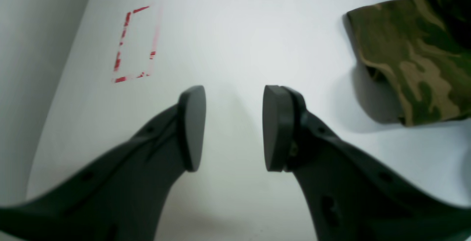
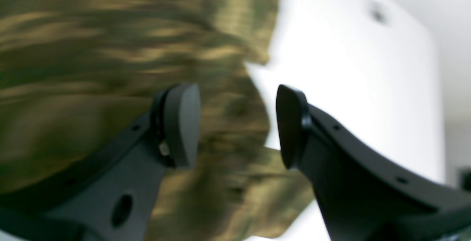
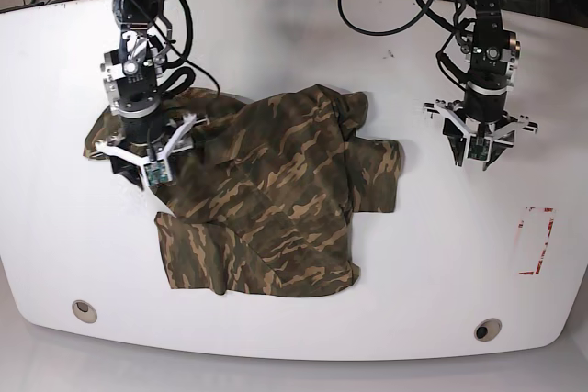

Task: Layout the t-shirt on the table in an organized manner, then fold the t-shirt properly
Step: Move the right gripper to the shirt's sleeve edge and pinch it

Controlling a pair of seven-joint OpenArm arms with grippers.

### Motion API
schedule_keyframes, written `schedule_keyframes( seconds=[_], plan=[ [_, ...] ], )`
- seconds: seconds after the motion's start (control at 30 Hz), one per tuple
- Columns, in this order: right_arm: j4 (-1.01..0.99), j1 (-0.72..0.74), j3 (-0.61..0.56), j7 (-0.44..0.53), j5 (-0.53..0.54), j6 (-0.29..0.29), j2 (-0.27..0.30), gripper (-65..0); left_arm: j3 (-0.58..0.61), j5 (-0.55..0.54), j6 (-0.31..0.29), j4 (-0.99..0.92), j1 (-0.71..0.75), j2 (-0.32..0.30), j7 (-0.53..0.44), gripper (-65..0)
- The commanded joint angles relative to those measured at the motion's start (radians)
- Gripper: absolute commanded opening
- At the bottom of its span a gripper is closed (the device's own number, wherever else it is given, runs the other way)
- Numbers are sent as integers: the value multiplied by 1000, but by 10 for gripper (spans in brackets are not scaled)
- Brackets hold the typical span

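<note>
- Jaws apart, empty, both: left gripper (image 1: pixel 233 128) over bare table (image 1: pixel 235 31), right gripper (image 2: pixel 237 127) over t-shirt (image 3: pixel 266 195).
- T-shirt rumpled mid-table, sleeve (image 1: pixel 408 57) near left gripper.
- Risk: right pinch catches both layers, drags body, more bunching.
- Risk: left closes short of sleeve, grabs nothing.

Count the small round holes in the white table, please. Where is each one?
2. One grommet hole is near the front edge on the base view's left. The other grommet hole is near the front edge on its right. The t-shirt may hide more.
</note>
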Motion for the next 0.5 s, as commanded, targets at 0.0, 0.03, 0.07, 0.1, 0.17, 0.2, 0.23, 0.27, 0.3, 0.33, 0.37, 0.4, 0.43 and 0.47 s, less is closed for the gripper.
schedule_keyframes(
  seconds=[0.0,0.03,0.07,0.1,0.17,0.2,0.23,0.27,0.3,0.33,0.37,0.4,0.43,0.47],
  plan=[
    [15,16,27,30,48,1,5,-338,-2,-3,6,22,-10,-5,-26,-415],
    [15,16,48,30,77,1,10,-338,-2,-3,-3,22,-10,-5,-26,-415],
    [13,18,62,30,96,1,12,-338,-2,-3,-13,22,-10,-5,-26,-415],
    [13,18,82,30,122,1,12,-338,-2,-3,-30,22,-10,-5,-26,-415],
    [7,19,114,26,162,1,13,-336,-2,-3,-59,22,-11,-4,-26,-415],
    [-2,19,136,25,186,7,13,-336,-2,-3,-74,22,-11,-4,-26,-415],
    [-8,19,146,25,203,16,13,-336,-2,-3,-82,22,-11,-4,-26,-415],
    [-17,21,169,25,231,28,13,-336,-2,-3,-89,22,-11,-4,-26,-415],
    [-23,22,185,25,245,36,13,-336,-2,-3,-91,24,-11,-2,-26,-415],
    [-33,30,209,23,265,48,13,-336,-2,-3,-92,24,-11,-2,-26,-415],
    [-43,35,235,22,280,57,12,-335,-2,-3,-92,24,-11,-2,-26,-415],
    [-53,38,254,22,292,65,8,-335,-2,-3,-92,24,-11,-2,-26,-414],
    [-69,42,283,22,309,80,7,-335,-2,-3,-92,24,-13,-2,-26,-414],
    [-83,44,300,22,320,90,5,-335,-2,-3,-92,24,-13,-2,-26,-414]
  ],
)
